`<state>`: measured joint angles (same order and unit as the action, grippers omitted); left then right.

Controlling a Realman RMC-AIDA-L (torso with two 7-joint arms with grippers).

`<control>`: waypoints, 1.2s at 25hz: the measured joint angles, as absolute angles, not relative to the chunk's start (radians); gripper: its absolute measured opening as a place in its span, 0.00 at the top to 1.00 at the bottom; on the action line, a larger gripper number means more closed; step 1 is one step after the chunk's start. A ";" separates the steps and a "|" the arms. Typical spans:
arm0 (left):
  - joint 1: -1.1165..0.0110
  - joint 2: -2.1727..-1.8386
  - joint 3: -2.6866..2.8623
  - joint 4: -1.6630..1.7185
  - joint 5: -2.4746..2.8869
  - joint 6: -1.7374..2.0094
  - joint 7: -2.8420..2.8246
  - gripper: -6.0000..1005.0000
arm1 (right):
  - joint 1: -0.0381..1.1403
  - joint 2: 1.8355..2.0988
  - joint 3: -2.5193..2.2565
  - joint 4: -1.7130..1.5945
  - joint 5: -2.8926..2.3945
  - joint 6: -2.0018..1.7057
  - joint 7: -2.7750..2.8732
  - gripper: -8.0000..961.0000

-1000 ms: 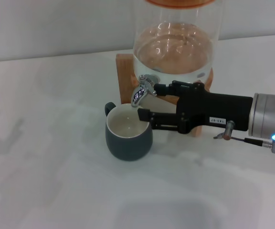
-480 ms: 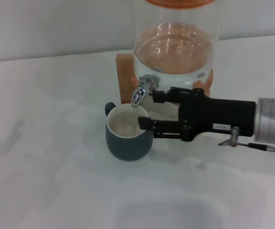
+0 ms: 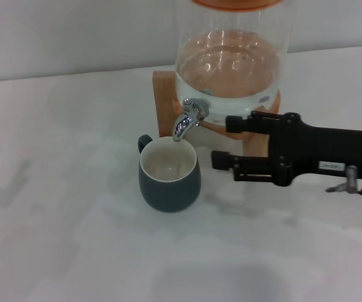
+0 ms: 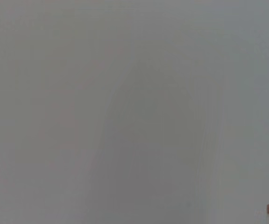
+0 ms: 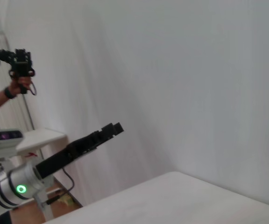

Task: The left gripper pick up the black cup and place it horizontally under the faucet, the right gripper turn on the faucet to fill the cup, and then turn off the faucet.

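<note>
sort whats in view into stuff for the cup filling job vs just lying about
Job: cup; faucet on the dispenser; right gripper, open beside the cup; left gripper, raised off the table.
Lying about: nothing on the table.

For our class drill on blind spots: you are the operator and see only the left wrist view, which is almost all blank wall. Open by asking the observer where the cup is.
Observer: The cup stands upright on the table, right under the spout of the faucet.
Operator: Is the right gripper on the lever?
Observer: No. The right gripper is open beside the faucet and touches nothing.
Operator: And my own gripper?
Observer: The left gripper hangs in the air, well above the table.
</note>
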<state>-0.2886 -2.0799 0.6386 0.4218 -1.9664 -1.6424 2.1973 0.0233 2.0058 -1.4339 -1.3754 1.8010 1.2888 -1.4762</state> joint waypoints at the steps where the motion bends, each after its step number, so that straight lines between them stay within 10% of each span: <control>1: -0.289 -2.080 0.638 0.422 -1.966 -1.655 2.197 0.23 | 0.023 2.007 -1.423 -1.369 1.804 1.304 -1.477 0.18; 30: -0.161 -2.082 0.570 0.410 -2.156 -1.747 2.278 0.24 | 0.041 2.008 -1.408 -1.312 1.830 1.315 -1.491 0.18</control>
<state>-0.1610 -2.0825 0.5698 0.4101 -2.1564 -1.7470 2.2785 0.0406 2.0080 -1.4079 -1.3123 1.8302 1.3147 -1.4911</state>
